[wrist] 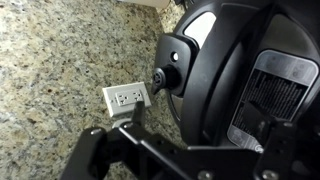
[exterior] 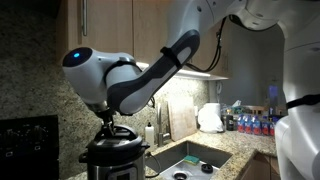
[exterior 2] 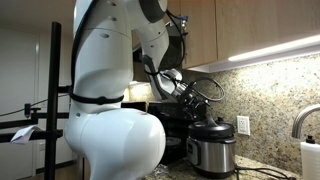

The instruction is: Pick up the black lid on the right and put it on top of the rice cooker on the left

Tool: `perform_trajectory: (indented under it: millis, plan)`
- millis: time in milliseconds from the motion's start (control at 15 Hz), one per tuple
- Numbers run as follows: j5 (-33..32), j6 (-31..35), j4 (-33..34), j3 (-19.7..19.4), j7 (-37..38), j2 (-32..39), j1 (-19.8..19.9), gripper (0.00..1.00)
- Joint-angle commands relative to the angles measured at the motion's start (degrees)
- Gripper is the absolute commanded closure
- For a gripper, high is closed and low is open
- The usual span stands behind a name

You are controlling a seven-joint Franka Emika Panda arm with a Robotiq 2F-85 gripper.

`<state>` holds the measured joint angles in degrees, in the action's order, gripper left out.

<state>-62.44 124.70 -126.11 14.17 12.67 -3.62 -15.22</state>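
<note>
Stove [exterior: 28, 140], black, at the far left in an exterior view. Just to its right stands the rice cooker [exterior: 112, 165], steel-bodied and upright, close to the granite backsplash. The black lid [exterior: 113, 143] sits on top of the rice cooker and covers its rim, level as far as can be seen. The tool [exterior: 112, 122] is directly above the lid's centre, tilted well off vertical, with its tip at the raised handle. Whether it touches the handle cannot be resolved. The tool is fully open. Further right are a faucet [exterior: 163, 125], a sink [exterior: 195, 158] set into the granite bench [exterior: 240, 142], a white rounded appliance [exterior: 210, 118] by the wall, and a row of bottles [exterior: 250, 123].

In an exterior view, the robot's white body [exterior 2: 110, 110] fills the left half. Right of it, the rice cooker [exterior 2: 212, 152] carries the black lid [exterior 2: 212, 127], and the tool [exterior 2: 204, 108] reaches it from the upper left. A wall outlet [exterior 2: 243, 126] is on the backsplash just beside the cooker.

Wrist view: speckled granite at left, the wall outlet [wrist: 125, 97] left of centre, then the black lid [wrist: 225, 55] filling the right half, with a small knob [wrist: 163, 78] at its edge. Black tool linkage crosses the bottom of the frame.
</note>
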Motion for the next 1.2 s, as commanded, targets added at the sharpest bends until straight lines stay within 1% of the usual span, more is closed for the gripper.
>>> perform_trajectory:
  millis: [0,200,267,467,533,667,800,867,933,1133]
  plan:
    - [-0.22,0.44,-5.21,0.24,0.97,-7.96,0.29,0.0]
    - [0.24,-1.61,-6.89,-0.84,2.07,-12.55,1.41,0.0]
    - [1.36,-1.74,-7.64,-2.06,1.59,-13.74,2.16,0.0]
    - [6.29,0.67,-11.72,-7.6,-0.6,-17.61,5.06,0.0]
    - [9.06,1.08,-13.37,-9.73,-2.37,-20.16,5.89,0.0]
    - [14.58,4.61,-17.3,-14.65,-5.69,-23.72,7.68,0.0]
    - [20.06,7.83,-22.0,-18.23,-8.18,-29.02,9.12,0.0]
    - [22.96,7.92,-24.04,-19.32,-9.31,-32.14,9.82,0.0]
    - [25.97,6.07,-25.61,-19.79,-10.95,-35.92,10.52,0.0]
    - [32.9,-0.44,-27.32,-19.53,-13.74,-45.17,13.1,0.0]
